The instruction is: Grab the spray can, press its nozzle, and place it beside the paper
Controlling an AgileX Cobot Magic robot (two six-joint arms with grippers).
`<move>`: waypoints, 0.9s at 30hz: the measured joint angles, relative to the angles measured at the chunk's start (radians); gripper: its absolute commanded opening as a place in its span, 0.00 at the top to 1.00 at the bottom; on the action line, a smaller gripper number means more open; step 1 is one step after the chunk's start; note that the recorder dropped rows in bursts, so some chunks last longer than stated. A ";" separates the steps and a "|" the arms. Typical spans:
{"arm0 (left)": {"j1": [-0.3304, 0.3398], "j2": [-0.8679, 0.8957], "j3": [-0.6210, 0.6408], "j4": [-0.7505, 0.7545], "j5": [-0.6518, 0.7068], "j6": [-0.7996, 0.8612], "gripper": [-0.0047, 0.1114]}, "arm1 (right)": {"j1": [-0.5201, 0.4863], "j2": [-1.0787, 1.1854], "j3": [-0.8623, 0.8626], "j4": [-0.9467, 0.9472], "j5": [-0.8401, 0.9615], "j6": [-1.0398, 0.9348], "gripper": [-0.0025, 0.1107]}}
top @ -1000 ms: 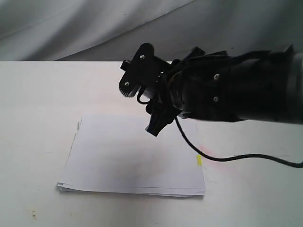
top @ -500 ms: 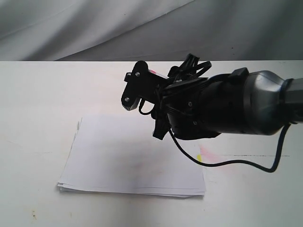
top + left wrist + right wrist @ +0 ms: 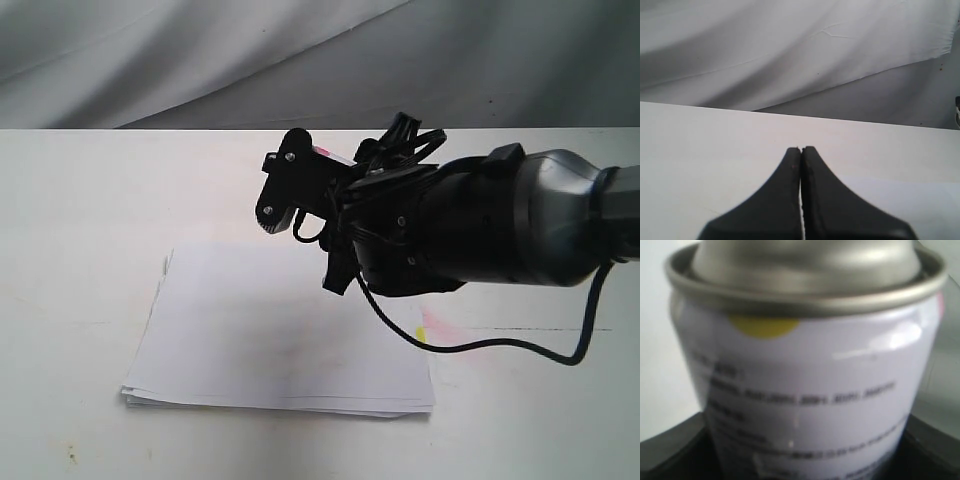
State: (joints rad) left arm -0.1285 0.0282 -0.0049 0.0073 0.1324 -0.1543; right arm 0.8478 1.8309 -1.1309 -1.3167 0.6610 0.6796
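The spray can (image 3: 805,365) fills the right wrist view: silver domed shoulder, pale label with blurred text, a yellow dot under the rim. My right gripper (image 3: 805,450) is shut on it, a dark finger (image 3: 675,450) on either side. The nozzle is cut off by the frame's edge. In the exterior view the right arm (image 3: 480,230) hangs over the far right part of the paper (image 3: 260,340) and hides the can. The paper's yellow tab (image 3: 421,335) shows at its right edge. My left gripper (image 3: 801,149) is shut on nothing, high over the table, beside a corner of the paper (image 3: 910,200).
A white table (image 3: 80,220) carries everything, with a grey cloth backdrop (image 3: 200,50) behind it. A black cable (image 3: 500,345) loops from the right arm over the table right of the paper. A faint pink stain (image 3: 445,325) marks the table by the yellow tab.
Over the last second the right arm swung and drew back to the right, its wrist turning above the paper's far edge. In the last half second it has held still.
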 measured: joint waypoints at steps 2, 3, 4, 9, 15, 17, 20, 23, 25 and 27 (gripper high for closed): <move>0.000 0.000 0.000 0.000 0.000 0.000 0.96 | 0.000 0.000 0.000 0.000 0.000 0.000 0.98; 0.000 0.000 0.000 0.000 0.000 0.000 0.96 | 0.000 0.000 0.000 0.000 0.000 0.000 0.98; 0.000 0.000 0.000 0.000 0.000 0.000 0.96 | 0.000 0.000 0.000 0.000 0.000 0.000 0.98; 0.000 0.000 0.000 0.000 0.000 0.000 0.96 | 0.000 0.000 0.000 0.000 0.000 0.000 0.98; 0.000 0.000 0.000 -0.021 -0.109 0.000 0.96 | 0.000 0.000 0.000 0.000 0.000 0.000 0.98; 0.000 0.000 0.000 -0.026 -0.162 0.000 0.96 | 0.000 0.000 0.000 0.000 0.000 0.000 0.98; 0.000 0.000 0.000 -0.030 -0.250 0.000 0.96 | 0.000 0.000 0.000 0.000 0.000 0.000 0.98; 0.000 0.000 0.000 -0.030 -0.330 0.000 0.96 | 0.000 0.000 0.000 0.000 0.000 0.000 0.98; 0.000 0.000 0.000 -0.030 -0.356 0.000 0.96 | 0.000 0.000 0.000 0.000 0.000 0.000 0.98; 0.000 0.000 0.000 -0.030 -0.366 0.000 0.96 | 0.000 0.000 0.000 0.000 0.000 0.000 0.98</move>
State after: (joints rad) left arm -0.1285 0.0282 -0.0049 -0.0227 -0.2341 -0.1543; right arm 0.8478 1.8309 -1.1309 -1.3167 0.6610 0.6796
